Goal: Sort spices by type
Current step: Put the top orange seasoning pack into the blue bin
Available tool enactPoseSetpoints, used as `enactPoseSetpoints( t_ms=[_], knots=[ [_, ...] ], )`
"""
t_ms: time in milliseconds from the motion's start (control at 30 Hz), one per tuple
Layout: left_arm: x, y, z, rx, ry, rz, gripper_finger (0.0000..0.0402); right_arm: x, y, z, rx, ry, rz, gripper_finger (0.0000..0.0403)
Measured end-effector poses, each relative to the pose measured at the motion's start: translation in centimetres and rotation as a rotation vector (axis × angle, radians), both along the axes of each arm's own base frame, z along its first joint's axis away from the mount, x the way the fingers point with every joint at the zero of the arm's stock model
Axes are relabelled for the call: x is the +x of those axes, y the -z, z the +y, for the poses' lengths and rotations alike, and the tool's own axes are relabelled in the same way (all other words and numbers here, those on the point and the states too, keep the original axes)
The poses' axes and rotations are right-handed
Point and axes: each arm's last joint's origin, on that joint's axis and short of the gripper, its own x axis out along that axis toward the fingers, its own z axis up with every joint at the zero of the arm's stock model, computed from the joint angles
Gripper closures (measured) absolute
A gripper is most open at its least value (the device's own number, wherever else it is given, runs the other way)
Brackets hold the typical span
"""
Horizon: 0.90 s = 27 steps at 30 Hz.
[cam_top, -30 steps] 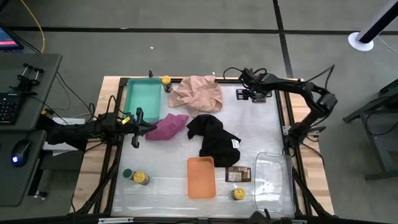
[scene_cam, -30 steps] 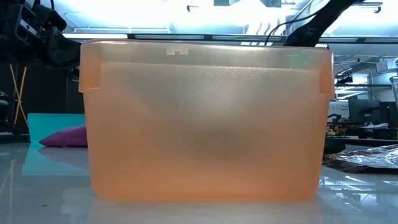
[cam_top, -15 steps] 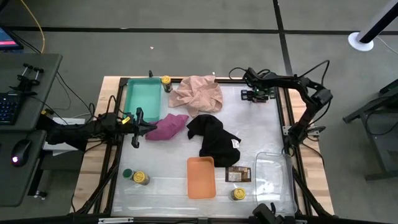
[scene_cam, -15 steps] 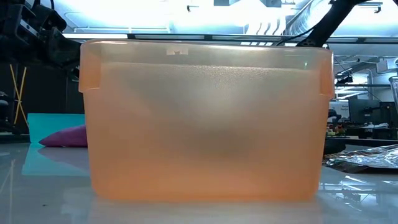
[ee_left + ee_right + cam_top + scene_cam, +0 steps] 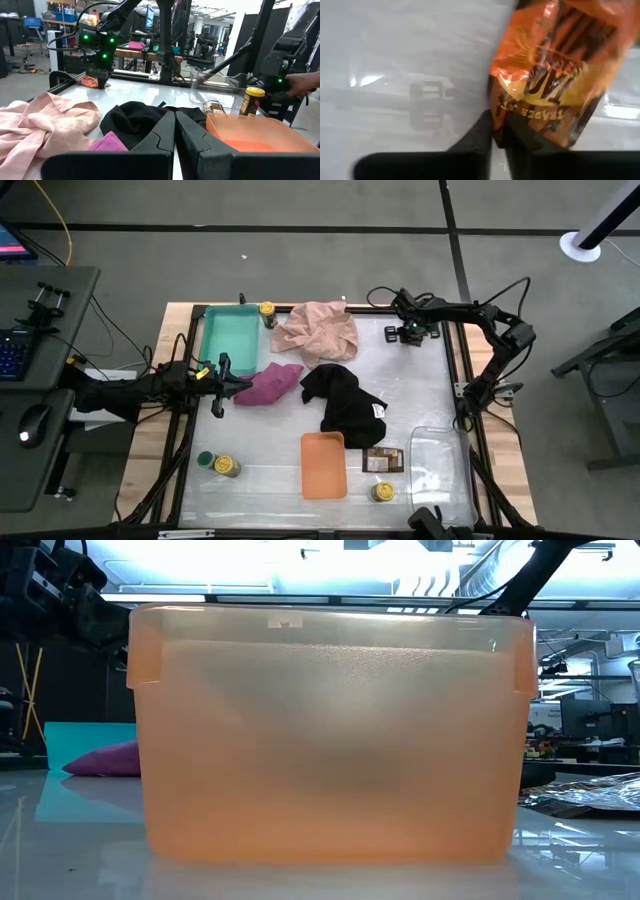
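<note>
My right gripper (image 5: 497, 137) is at the table's far right corner (image 5: 403, 332), shut on an orange-red spice packet (image 5: 555, 65), which the left wrist view shows under the gripper (image 5: 92, 80). A brown packet (image 5: 383, 460) lies between the orange tray (image 5: 323, 465) and the clear tray (image 5: 440, 470). Yellow-lidded jars stand at the far edge (image 5: 267, 310), near left (image 5: 228, 467) and near right (image 5: 382, 492). One green-lidded jar (image 5: 205, 459) stands near left. My left gripper (image 5: 175, 131) waits shut at the left edge (image 5: 216, 386). My right gripper pinches an edge of the orange-red packet (image 5: 501, 124) between its two fingers, coming from above. The packet spreads out beyond the fingertips. In the left wrist view it sits at table height; whether it is lifted clear cannot be told.
A teal tray (image 5: 230, 338) stands far left. A pink cloth (image 5: 315, 330), a magenta cloth (image 5: 270, 383) and a black cloth (image 5: 343, 400) lie mid-table. The orange tray (image 5: 330, 730) fills the low view. A person's hand (image 5: 305, 82) shows beyond the table.
My right arm has shifted a little over the far right corner, its elbow drawing toward the far edge, while its gripper has stayed by the packet.
</note>
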Motion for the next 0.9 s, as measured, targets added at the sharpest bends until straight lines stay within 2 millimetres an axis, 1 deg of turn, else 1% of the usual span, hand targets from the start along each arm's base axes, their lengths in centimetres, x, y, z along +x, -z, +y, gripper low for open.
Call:
enactPoseSetpoints(
  t_ms=[167, 267, 300, 433, 600, 700, 767, 833, 900],
  knots=[
    [0.0, 0.0, 0.0, 0.0, 0.0, 0.0, 0.0401, 0.2, -0.2, 0.4, 0.01, -0.033, 0.001, 0.0396],
    [0.0, 0.0, 0.0, 0.0, 0.001, 0.0, 0.0401, 0.5, -1.0, 1.6, 0.029, -0.07, -0.012, 0.0398],
    [0.0, 0.0, 0.0, 0.0, 0.0, 0.0, 0.0401, 0.6, -1.5, 2.0, 0.027, -0.083, -0.028, 0.0398],
    [0.0, 0.0, 0.0, 0.0, 0.001, 0.0, 0.0401, 1.6, -5.0, 3.7, -0.091, -0.136, -0.144, 0.04],
    [0.0, 0.0, 0.0, 0.0, 0.0, 0.0, 0.0401, 2.1, -9.0, 5.8, -0.224, -0.188, -0.314, 0.0401],
    [0.0, 0.0, 0.0, 0.0, 0.001, 0.0, 0.0401, 2.5, -10.4, 6.5, -0.271, -0.208, -0.414, 0.0401],
    [0.0, 0.0, 0.0, 0.0, 0.0, 0.0, 0.0401, 3.1, -11.1, 6.9, -0.291, -0.227, -0.499, 0.0402],
    [0.0, 0.0, 0.0, 0.0, 0.0, 0.0, 0.0401, 4.3, -11.8, 7.1, -0.308, -0.271, -0.62, 0.0402],
    [0.0, 0.0, 0.0, 0.0, 0.001, 0.0, 0.0401, 6.0, -12.2, 7.5, -0.319, -0.331, -0.751, 0.0402]
  ],
)
